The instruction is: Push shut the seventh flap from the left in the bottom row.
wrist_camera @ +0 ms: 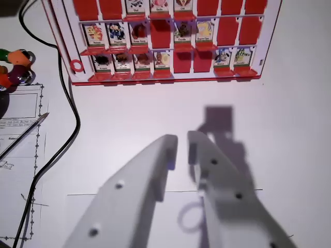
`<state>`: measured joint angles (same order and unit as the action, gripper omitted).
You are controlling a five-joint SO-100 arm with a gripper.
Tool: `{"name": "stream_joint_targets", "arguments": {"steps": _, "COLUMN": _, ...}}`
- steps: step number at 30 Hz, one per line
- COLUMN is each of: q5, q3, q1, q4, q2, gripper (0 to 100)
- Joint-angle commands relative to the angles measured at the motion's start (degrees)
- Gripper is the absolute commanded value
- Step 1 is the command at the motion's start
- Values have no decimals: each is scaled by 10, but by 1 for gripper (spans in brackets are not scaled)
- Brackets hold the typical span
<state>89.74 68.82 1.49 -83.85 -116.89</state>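
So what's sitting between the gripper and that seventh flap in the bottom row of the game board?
Nothing: the wrist view shows only bare white table between the gripper and the seventh flap.

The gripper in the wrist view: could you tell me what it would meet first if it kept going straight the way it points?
Probably bare white table at first, then the red game board, near the shut flaps in its nearest row. Depth is unclear.
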Motion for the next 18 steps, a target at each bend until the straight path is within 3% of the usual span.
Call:
{"name": "stream_joint_targets", "arguments": {"steps": 1, "q5": -4, "q3": -83, "q1": -7, "q4": 10, "q2": 36, "gripper": 2}}
{"name": "stream_joint_targets", "arguments": {"steps": 18, "q5": -31, "q3": -163, "q1": -62, "q4": -10, "q2": 236, "gripper": 2}}
